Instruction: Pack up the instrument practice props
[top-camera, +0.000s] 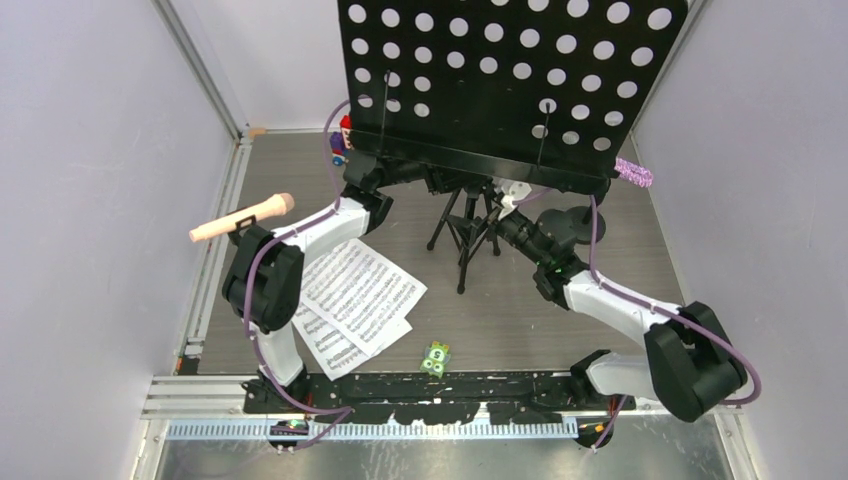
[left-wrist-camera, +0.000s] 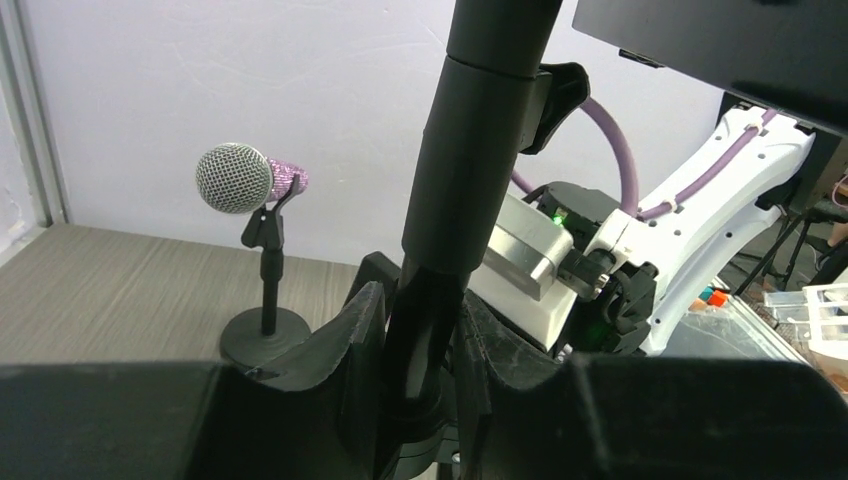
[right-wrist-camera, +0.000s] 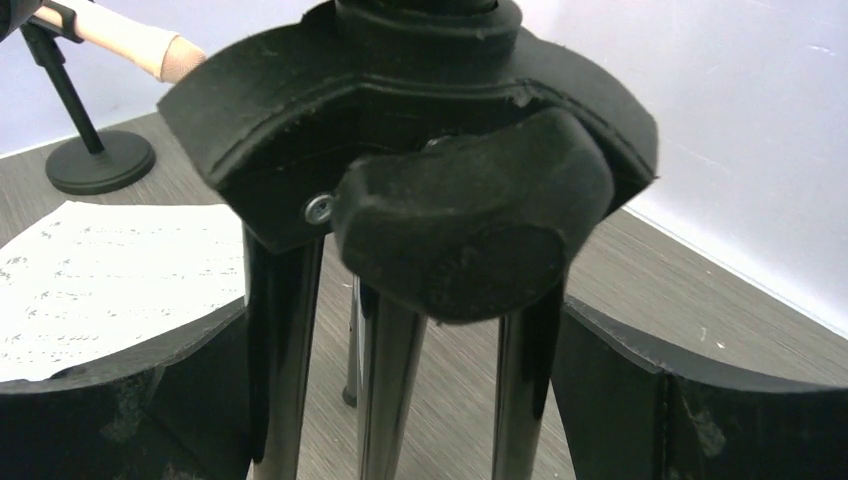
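Black pole (left-wrist-camera: 450, 230) is sitting clamped in left pincer (left-wrist-camera: 422, 322); open right pincer (right-wrist-camera: 410, 395) is needing centring on knob (right-wrist-camera: 460, 230).

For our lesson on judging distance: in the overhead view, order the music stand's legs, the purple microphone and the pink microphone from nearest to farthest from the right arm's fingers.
1. The music stand's legs, centre, between the right fingers.
2. The purple microphone, off to the right by the wall.
3. The pink microphone, far left.
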